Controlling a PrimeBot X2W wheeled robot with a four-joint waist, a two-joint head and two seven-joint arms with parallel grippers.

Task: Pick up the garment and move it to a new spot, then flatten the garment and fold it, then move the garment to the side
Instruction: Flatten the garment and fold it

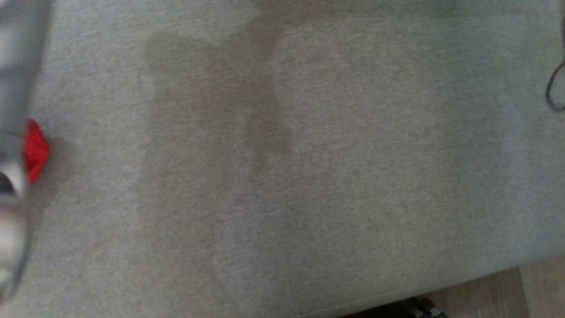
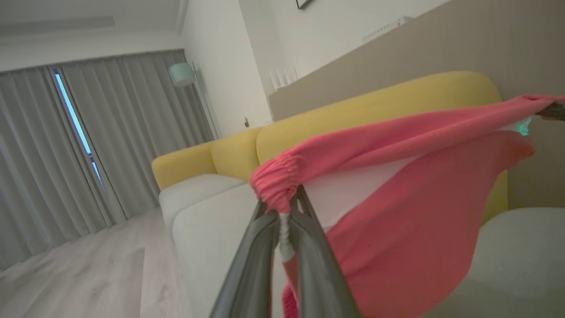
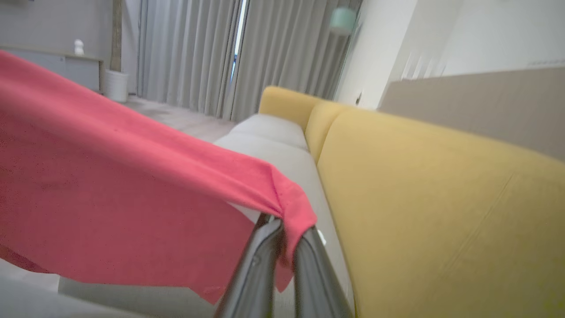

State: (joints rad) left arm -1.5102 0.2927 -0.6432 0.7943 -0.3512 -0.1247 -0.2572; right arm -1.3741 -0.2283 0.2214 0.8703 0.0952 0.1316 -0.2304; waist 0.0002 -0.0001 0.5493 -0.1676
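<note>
- Left end effector (image 2: 282, 216) is pinching the garment (image 2: 397, 207) at a gathered, elastic-looking edge. Right end effector (image 3: 286, 240) is pinching a plain hemmed corner.
- Garment hangs in the air between the two, above the sofa seat (image 1: 309, 176). Top edge is taut and the body sags below it.
- Likely reason for the two-point hold: spread it so it lands flat for folding.
- Garment is a soft red-pink knit. Seat is grey woven fabric. Backrest (image 3: 441, 198) is yellow, padded and rounded.
</note>
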